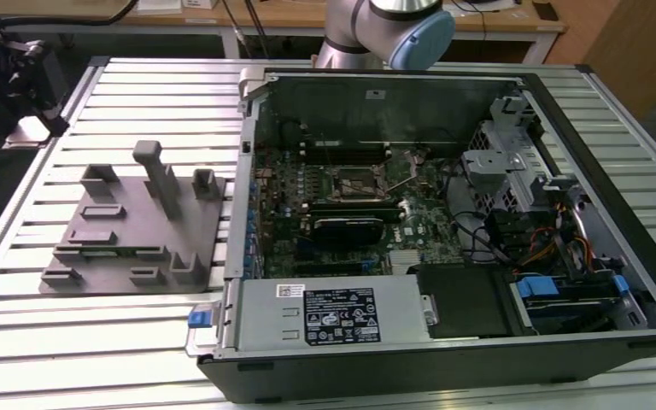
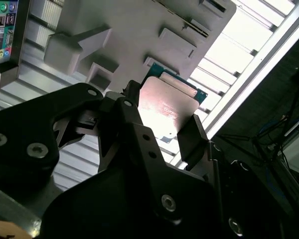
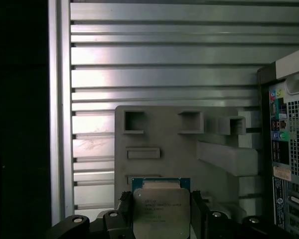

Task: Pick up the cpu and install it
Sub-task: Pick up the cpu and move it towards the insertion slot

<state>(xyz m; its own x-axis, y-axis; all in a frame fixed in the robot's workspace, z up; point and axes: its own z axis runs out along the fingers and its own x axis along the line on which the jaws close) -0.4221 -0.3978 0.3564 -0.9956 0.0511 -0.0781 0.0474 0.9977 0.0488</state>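
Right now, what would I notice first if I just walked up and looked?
Probably the big open computer case, green motherboard showing, at the exterior view's right, with a grey holder block on the slatted table to its left. In both wrist views the robot's black hand grips the shiny square cpu, that grey block behind it.

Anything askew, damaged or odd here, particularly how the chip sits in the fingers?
Nothing stands out. In both wrist views the small square silvery-topped cpu sits squarely between the fingers of the gripper, untilted. The grey moulded holder tray lies flat on the slatted metal table beside the open black computer case.
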